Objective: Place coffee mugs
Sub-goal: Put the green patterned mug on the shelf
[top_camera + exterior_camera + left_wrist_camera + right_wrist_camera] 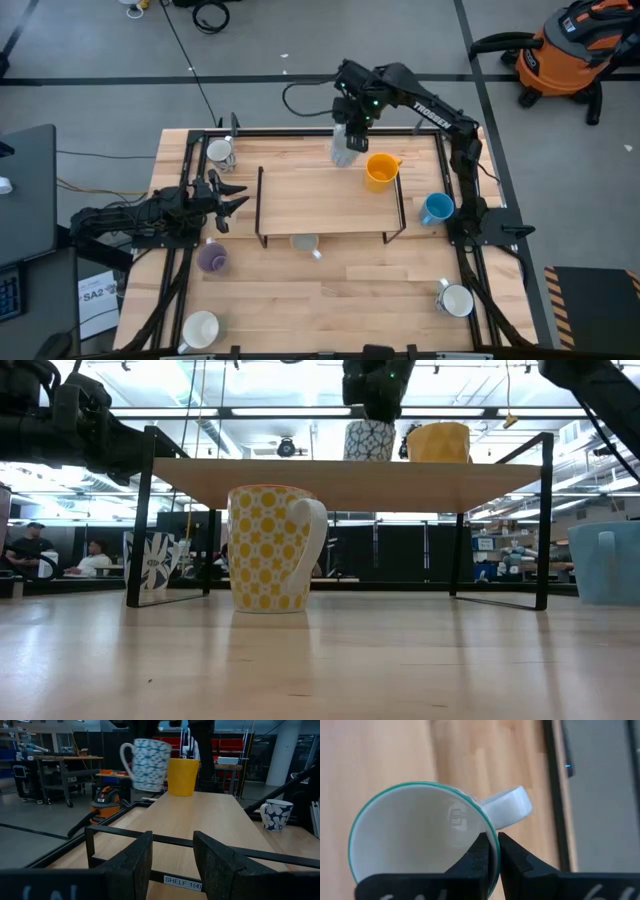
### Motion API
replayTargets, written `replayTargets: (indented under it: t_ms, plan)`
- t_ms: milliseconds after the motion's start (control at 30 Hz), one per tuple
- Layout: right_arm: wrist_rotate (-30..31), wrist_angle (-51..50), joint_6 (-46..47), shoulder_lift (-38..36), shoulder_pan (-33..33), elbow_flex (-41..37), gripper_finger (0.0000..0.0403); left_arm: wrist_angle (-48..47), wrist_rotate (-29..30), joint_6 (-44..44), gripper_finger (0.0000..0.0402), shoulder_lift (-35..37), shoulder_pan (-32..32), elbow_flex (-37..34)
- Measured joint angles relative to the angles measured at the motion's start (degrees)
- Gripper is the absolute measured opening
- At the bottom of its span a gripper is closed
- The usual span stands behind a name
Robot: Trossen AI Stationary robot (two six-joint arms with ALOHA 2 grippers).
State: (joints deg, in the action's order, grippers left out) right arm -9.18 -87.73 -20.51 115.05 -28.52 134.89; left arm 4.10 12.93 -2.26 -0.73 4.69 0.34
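My right gripper (350, 128) is over the far edge of the wooden shelf (330, 205), shut on a white mug with a blue-green pattern (147, 762). An orange-yellow mug (380, 170) stands on the shelf right beside it. A yellow-patterned mug (270, 548) stands on the table under the shelf's near edge. On the table also stand a bright blue mug (435, 208), a purple mug (212, 258), two white mugs (200, 330) (457, 300) and a blue-and-white mug (220, 152). My left gripper (228, 200) waits open at the shelf's left end. My right gripper (492, 845) pinches the patterned mug's rim (487, 827) right beside the handle (507, 807), one finger inside the mug and one outside. The fingers come from above, pointing down. The mug hangs slightly tilted at the shelf top; whether its base touches the shelf I cannot tell.
The shelf stands on thin black metal legs (545, 520), with mugs on the table on both sides of it. Black frame rails (165, 290) run along the table's left and right sides. Most of the shelf top toward its left end is bare wood (200, 820).
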Motion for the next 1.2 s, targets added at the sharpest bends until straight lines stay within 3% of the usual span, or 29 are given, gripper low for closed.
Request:
replayTargets:
  t_ms: [467, 700, 1200]
  plan:
    - [-2.0, -1.9, -0.2, 0.1, 7.9, 0.0, 0.0027, 0.0, 0.0, 0.0, 0.0149, 0.0, 0.0, 0.0]
    - [1.9, -2.3, -0.2, 0.1, 8.3, -0.1, 0.0028, 0.0, 0.0, 0.0, 0.0149, 0.0, 0.0, 0.0]
    - [1.5, -2.1, -0.8, 0.2, 8.0, -4.6, 0.0028, 0.0, 0.0, 0.0, 0.0149, 0.0, 0.0, 0.0]
